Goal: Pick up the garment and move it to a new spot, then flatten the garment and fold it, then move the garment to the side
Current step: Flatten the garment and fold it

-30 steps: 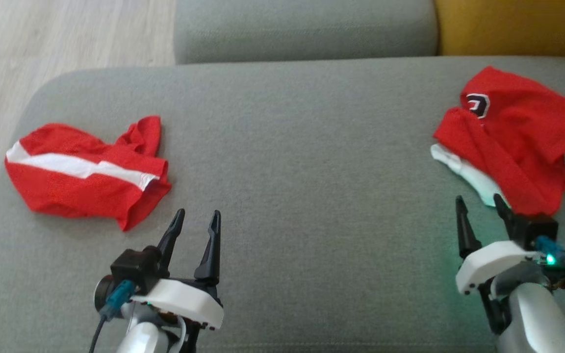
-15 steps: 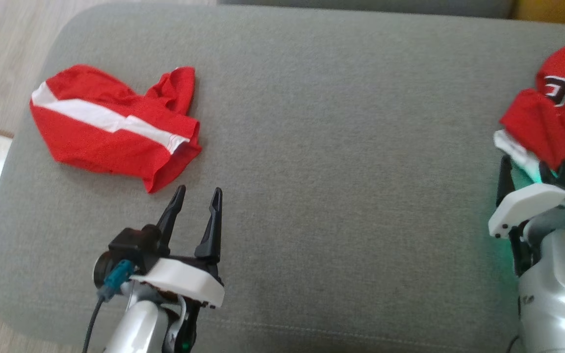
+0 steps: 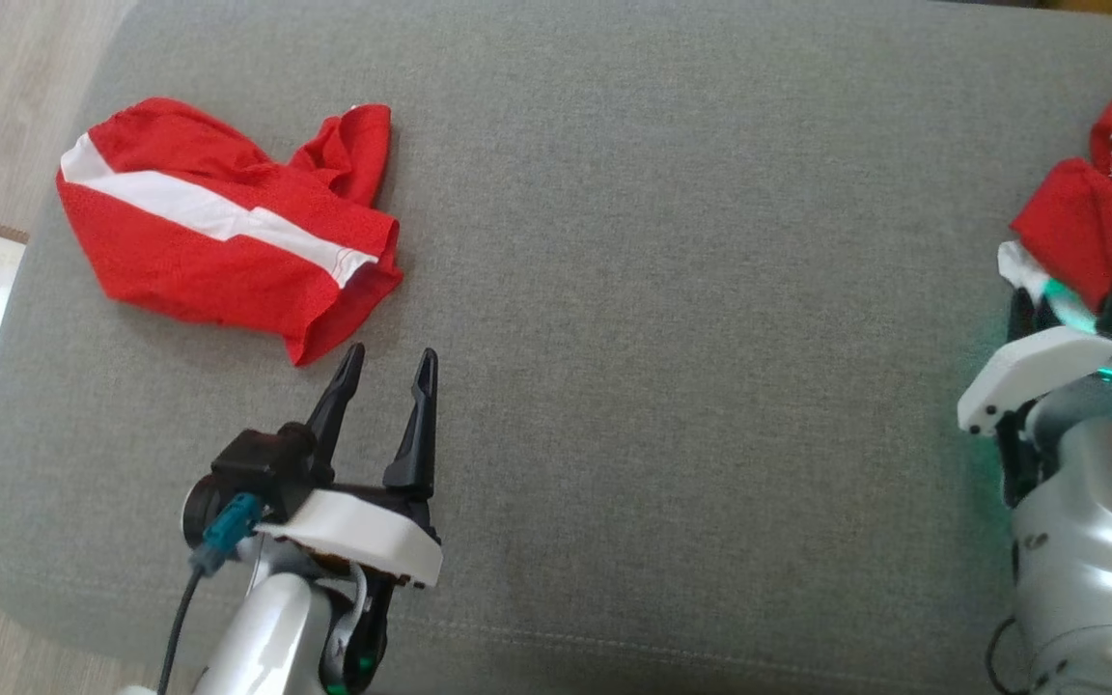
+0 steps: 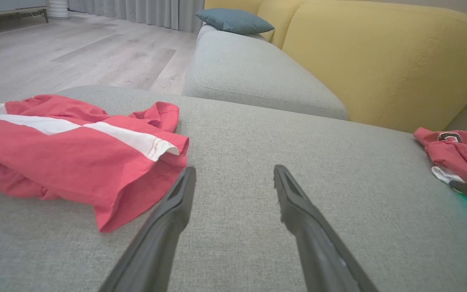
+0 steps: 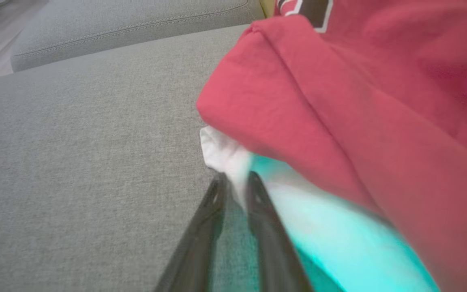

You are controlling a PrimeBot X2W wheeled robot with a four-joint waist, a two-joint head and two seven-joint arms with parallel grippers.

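Right gripper point(image 5: 236, 178) pinches garment point(image 5: 339, 101) at white hem on grey sofa point(image 3: 662, 290); left gripper point(image 3: 392, 353) spread; wooden floor point(image 4: 75, 48) beyond

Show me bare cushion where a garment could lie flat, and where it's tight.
Free: the wide grey cushion middle, between the striped red garment and the emblem garment, ahead of the left claw. Crowded: the right end, where the right claw pinches the emblem garment's white edge.

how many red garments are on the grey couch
2: striped garment on the left, beside the left pincer; logo garment at the right edge, partly cut off, white hem nipped in the right pincer.
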